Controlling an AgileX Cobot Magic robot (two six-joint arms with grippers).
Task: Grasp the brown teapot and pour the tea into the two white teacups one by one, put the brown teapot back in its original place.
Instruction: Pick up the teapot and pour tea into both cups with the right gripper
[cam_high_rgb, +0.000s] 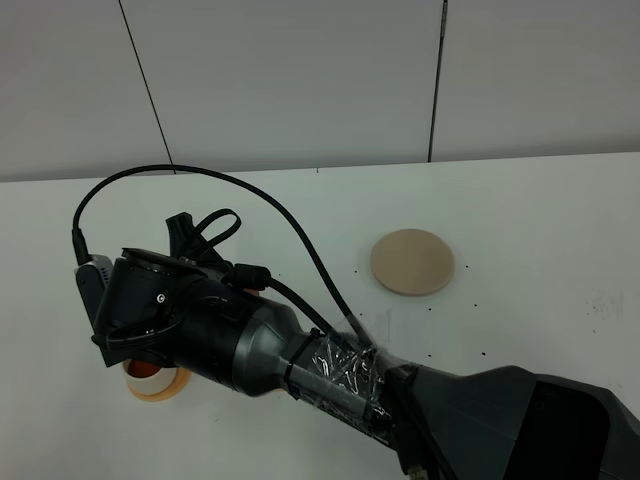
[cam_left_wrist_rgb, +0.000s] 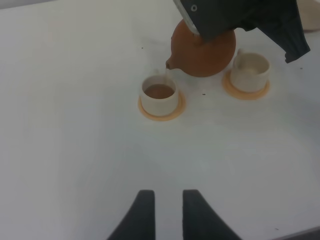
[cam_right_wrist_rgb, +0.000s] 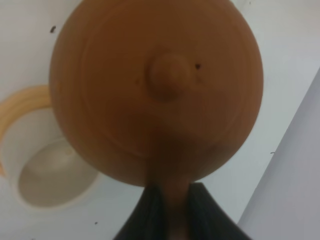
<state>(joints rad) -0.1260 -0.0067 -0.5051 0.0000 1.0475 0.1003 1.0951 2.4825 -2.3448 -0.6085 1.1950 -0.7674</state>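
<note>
The right gripper clamps the brown teapot by its handle, the pot tilted beneath it with its spout over the filled teacup, brown with tea; the second teacup, pale inside, sits just beside the pot; the beige disc coaster lies on the white table, well apart from that gripper; the left gripper hovers short of both cups, fingers narrowly parted, holding nothing.

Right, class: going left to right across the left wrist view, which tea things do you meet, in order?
Cup with tea → teapot → other cup.
</note>
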